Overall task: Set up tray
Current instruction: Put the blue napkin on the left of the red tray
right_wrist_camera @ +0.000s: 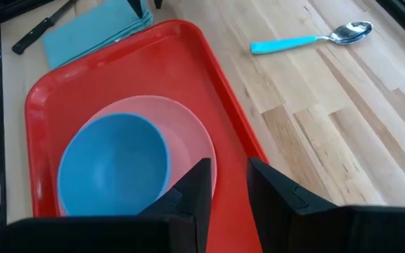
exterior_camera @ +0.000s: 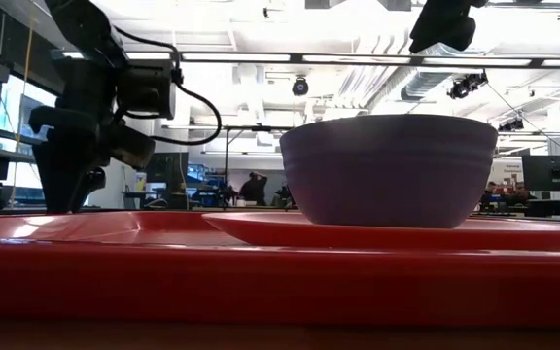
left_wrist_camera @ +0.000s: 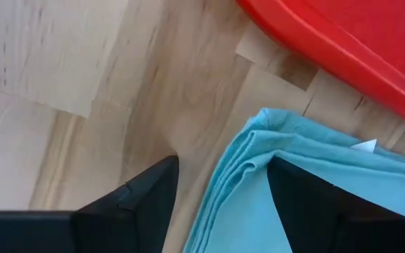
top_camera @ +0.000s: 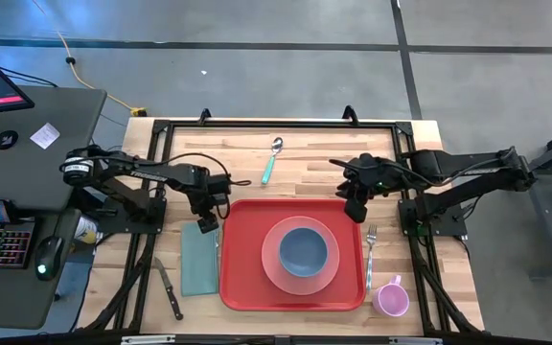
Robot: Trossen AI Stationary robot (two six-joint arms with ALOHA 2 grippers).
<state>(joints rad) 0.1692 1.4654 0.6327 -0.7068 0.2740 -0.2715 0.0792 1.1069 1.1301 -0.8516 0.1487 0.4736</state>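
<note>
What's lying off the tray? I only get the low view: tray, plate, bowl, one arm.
Observer: A teal napkin lies on the table along the left edge of the tray.
Operator: Is that arm on the napkin?
Observer: The left gripper is open and straddles one corner of the napkin. It has not closed on it.
Operator: Anything on the right side?
Observer: A fork and a pink cup sit on the table to the right of the tray.
Operator: And the right arm?
Observer: The right gripper hangs over the tray's far right corner, holding nothing.
</note>
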